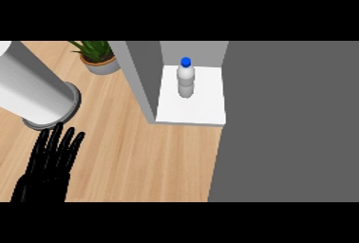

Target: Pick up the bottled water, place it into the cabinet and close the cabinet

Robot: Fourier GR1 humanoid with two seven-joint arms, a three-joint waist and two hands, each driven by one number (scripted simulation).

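The wooden counter [140, 152] carries a potted plant [98, 59] at far left, with the cabinet [140, 76] just right of it. The bottled water [185, 80] stands upright on the cabinet's white shelf [193, 111].

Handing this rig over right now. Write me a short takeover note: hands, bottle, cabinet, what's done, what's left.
Left hand: open, fingers straight, resting at the view's lower left, holding nothing.
Right hand: not in view.
Bottled water: upright on the white shelf inside the cabinet, blue cap up, no hand on it.
Done: bottle placed in the cabinet.
Left: close the cabinet; its inside shows open. A dark grey panel fills the view's right, possibly the door; cannot tell.
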